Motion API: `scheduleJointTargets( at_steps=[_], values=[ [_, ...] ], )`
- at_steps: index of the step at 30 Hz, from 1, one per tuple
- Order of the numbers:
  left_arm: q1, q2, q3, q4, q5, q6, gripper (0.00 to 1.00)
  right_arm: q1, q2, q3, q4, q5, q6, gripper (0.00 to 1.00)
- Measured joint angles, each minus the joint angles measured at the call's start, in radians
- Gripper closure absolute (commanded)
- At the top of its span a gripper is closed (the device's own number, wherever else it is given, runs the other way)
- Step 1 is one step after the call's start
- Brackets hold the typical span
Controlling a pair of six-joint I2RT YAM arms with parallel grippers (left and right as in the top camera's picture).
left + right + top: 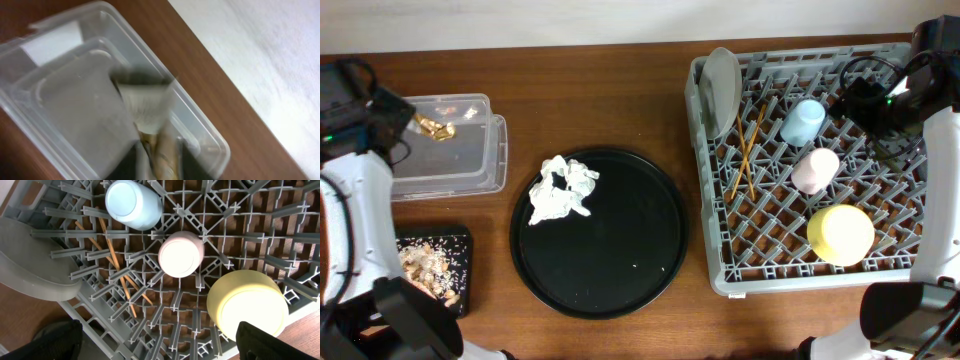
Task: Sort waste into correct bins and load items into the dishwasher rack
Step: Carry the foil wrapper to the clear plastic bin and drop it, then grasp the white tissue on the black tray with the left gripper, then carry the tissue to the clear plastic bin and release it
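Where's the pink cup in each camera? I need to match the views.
Overhead: the pink cup sits in the dishwasher rack, between the blue cup and the yellow-green bowl.
Left wrist: not in it; only the clear tub, a gold wrapper and the table show.
Right wrist: just above centre.
Shared landmark: the chopsticks, left of the cup in both.

Dark brown wooden table (610, 100), pale plain surface (620, 20) beyond far edge
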Motion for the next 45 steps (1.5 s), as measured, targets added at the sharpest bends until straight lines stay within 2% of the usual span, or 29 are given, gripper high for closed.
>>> scheduleJointTargets(
  at_steps=[3,6,8,11,12,13,14,15,18,22,26,30,31,34,36,37,38,39,42,45],
  values=[
    [0.055,0.000,0.000,0.016,0.002,-0.005,0.01,0.000,0.000,0.000,0.000,0.000,0.000,0.02],
    [0.066,0.000,0.000,-0.006,0.066,-0.007,0.01,0.000,0.000,0.000,0.000,0.000,0.000,0.02],
    [0.064,0.000,0.005,-0.102,0.211,0.001,0.02,0.000,0.000,0.000,0.000,0.000,-0.001,0.02],
    [0.047,0.000,0.008,-0.310,0.436,0.105,0.09,0.000,0.000,0.000,0.000,0.000,0.000,0.02],
    [0.021,-0.001,0.007,-0.380,0.479,0.146,0.10,0.000,0.000,0.000,0.000,0.000,0.000,0.02],
    [-0.012,-0.001,0.005,-0.416,0.500,0.181,0.16,0.000,0.000,0.000,0.000,0.000,0.000,0.02],
    [-0.104,-0.002,-0.009,-0.463,0.528,0.238,0.22,0.000,0.000,0.000,0.000,0.000,0.000,0.01],
    [-0.148,-0.002,-0.016,-0.470,0.526,0.259,0.23,0.000,0.000,0.000,0.000,0.000,0.000,0.01],
    [-0.324,-0.002,-0.058,-0.488,0.451,0.274,0.23,0.000,0.001,0.000,0.000,0.000,0.000,0.02],
    [-0.519,-0.002,-0.112,-0.489,0.168,0.179,0.23,0.000,0.001,0.000,0.001,0.000,0.000,0.02],
    [-0.589,-0.001,-0.222,-0.431,-0.027,0.095,0.23,0.000,0.001,0.000,0.001,0.000,0.000,0.02],
    [-0.589,0.023,-0.328,-0.261,-0.097,0.060,0.31,0.000,0.001,0.000,0.000,0.000,0.000,0.02],
    [-0.589,0.050,-0.353,-0.217,-0.106,0.052,0.34,0.000,0.001,0.000,0.000,0.000,0.000,0.02],
    [-0.589,0.109,-0.366,-0.179,-0.111,0.049,0.51,0.000,0.001,0.000,0.000,0.000,0.000,0.02],
    [-0.589,0.151,-0.366,-0.165,-0.115,0.043,0.67,0.000,0.001,0.000,0.000,0.000,0.000,0.02],
    [-0.589,0.164,-0.367,-0.163,-0.116,0.041,0.72,0.000,0.001,0.000,0.000,0.000,0.000,0.02],
    [-0.589,0.171,-0.367,-0.162,-0.117,0.040,0.83,0.000,0.001,0.000,0.000,0.000,0.000,0.02],
    [-0.589,0.173,-0.367,-0.163,-0.117,0.042,0.99,0.000,0.001,0.000,0.000,0.000,0.000,0.02],
    [-0.589,0.172,-0.365,-0.193,-0.118,0.042,0.99,0.000,0.001,0.000,0.000,0.000,0.000,0.02],
    [-0.589,0.172,-0.335,-0.297,-0.118,0.042,0.99,0.000,0.001,0.000,0.000,0.000,0.000,0.02]
  ],
)
